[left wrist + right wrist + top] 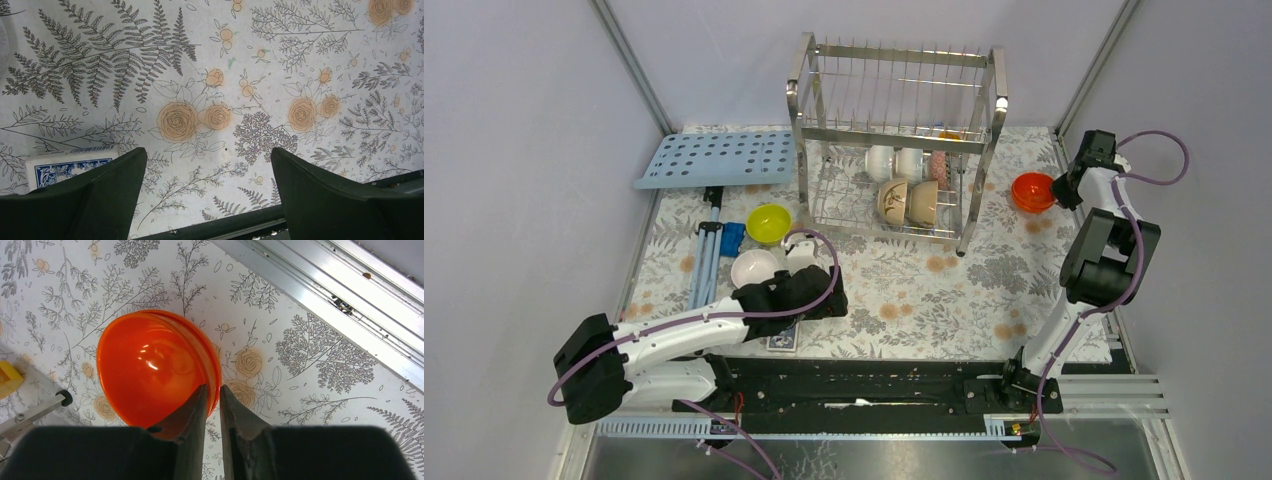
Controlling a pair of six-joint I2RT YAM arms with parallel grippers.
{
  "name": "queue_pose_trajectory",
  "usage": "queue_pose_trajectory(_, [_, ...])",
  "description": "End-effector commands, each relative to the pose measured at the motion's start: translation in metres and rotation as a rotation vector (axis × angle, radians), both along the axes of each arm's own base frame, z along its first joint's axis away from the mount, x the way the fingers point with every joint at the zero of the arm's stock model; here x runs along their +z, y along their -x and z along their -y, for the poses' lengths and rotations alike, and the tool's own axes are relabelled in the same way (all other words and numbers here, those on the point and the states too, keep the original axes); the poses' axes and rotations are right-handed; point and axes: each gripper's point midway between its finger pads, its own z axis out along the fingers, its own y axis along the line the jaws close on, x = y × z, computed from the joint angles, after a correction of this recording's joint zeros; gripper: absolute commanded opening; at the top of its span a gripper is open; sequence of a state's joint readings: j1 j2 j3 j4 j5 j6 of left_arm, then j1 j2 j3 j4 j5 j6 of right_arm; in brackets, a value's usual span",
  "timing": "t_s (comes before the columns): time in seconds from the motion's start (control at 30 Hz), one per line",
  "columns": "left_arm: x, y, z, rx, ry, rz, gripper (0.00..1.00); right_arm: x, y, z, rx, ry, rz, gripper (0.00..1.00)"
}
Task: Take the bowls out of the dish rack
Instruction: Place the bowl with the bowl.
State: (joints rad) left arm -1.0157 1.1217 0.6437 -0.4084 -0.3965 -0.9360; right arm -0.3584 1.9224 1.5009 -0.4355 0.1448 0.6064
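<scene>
Right wrist: right jaws pinch the orange bowl (150, 370) by its rim, likely parking it right of the dish rack (894, 134); left jaws gape, empty.

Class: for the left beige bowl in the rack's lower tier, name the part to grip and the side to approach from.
Pinch the upper rim, inside and outside. The left beige bowl stands on edge, so its thin rim is the exposed part. Come from the near front, probably, since the dish rack's upper tier sits over it.

R gripper (1057, 189) at orange bowl (1028, 192) by rack (801, 100); 5 bowls (891, 201) inside.
</scene>
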Motion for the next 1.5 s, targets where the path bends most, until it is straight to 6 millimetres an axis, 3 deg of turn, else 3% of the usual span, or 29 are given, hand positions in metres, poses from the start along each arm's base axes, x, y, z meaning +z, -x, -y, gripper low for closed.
queue_pose_trajectory(0.0, [0.006, -0.006, 0.007, 0.007, 0.034, 0.019, 0.99, -0.005, -0.003, 0.003, 0.008, 0.0, -0.007, 0.22])
queue_pose_trajectory(0.3, [0.006, -0.007, 0.007, 0.009, 0.03, 0.022, 0.99, -0.012, -0.002, 0.002, 0.011, -0.005, -0.019, 0.21])
queue_pose_trajectory(0.47, [0.008, -0.008, 0.006, 0.011, 0.03, 0.026, 0.99, 0.0, -0.005, 0.002, 0.006, -0.003, 0.007, 0.3])
queue_pose_trajectory(0.6, [0.01, -0.009, 0.006, 0.011, 0.031, 0.031, 0.99, 0.032, -0.013, 0.001, -0.008, 0.0, 0.103, 0.42])
queue_pose_trajectory(0.7, [0.014, -0.01, 0.007, 0.008, 0.034, 0.038, 0.99, 0.07, -0.018, -0.002, -0.012, 0.014, 0.195, 0.46])
queue_pose_trajectory(0.87, [0.027, -0.011, 0.007, 0.002, 0.045, 0.061, 0.99, 0.143, -0.013, -0.038, 0.034, 0.079, 0.343, 0.46])
queue_pose_trajectory(0.97, [0.036, -0.013, 0.006, 0.001, 0.051, 0.079, 0.99, 0.175, 0.01, -0.065, 0.061, 0.135, 0.419, 0.46])
queue_pose_trajectory(1.1, [0.046, -0.014, 0.004, 0.0, 0.055, 0.105, 0.99, 0.164, 0.07, -0.09, 0.07, 0.109, 0.453, 0.46])
queue_pose_trajectory(1.27, [0.06, -0.017, 0.001, -0.004, 0.046, 0.133, 0.99, 0.178, 0.139, -0.126, 0.218, 0.14, 0.534, 0.47])
queue_pose_trajectory(1.4, [0.069, -0.022, 0.001, -0.01, 0.041, 0.162, 0.99, 0.189, 0.177, -0.18, 0.459, 0.077, 0.595, 0.5])
queue_pose_trajectory(1.47, [0.074, -0.024, 0.002, -0.014, 0.036, 0.177, 0.99, 0.188, 0.195, -0.216, 0.638, -0.011, 0.65, 0.5])
